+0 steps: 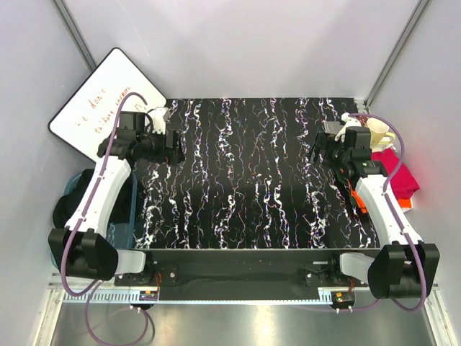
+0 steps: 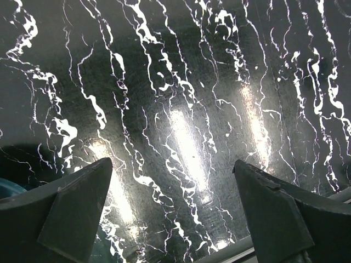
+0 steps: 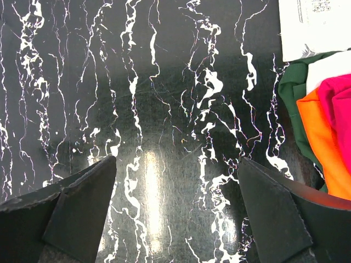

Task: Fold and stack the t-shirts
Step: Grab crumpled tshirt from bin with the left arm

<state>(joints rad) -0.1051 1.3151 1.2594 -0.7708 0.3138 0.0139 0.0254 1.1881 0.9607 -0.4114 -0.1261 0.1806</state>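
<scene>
Right wrist view: right gripper (image 3: 174, 164) spread wide and empty above the marbled table (image 3: 164, 82); the t-shirts (image 3: 340, 104) lie folded in a stack close on its right side; left gripper (image 2: 171, 164) equally spread, empty; probably best to pinch only the topmost shirt in the blue bin.

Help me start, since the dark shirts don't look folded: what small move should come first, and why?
Probably swing the left arm's fingers leftward over the dark shirts in the blue bin: they stand open and empty above the table, and those shirts lie bunched just beside them.
</scene>
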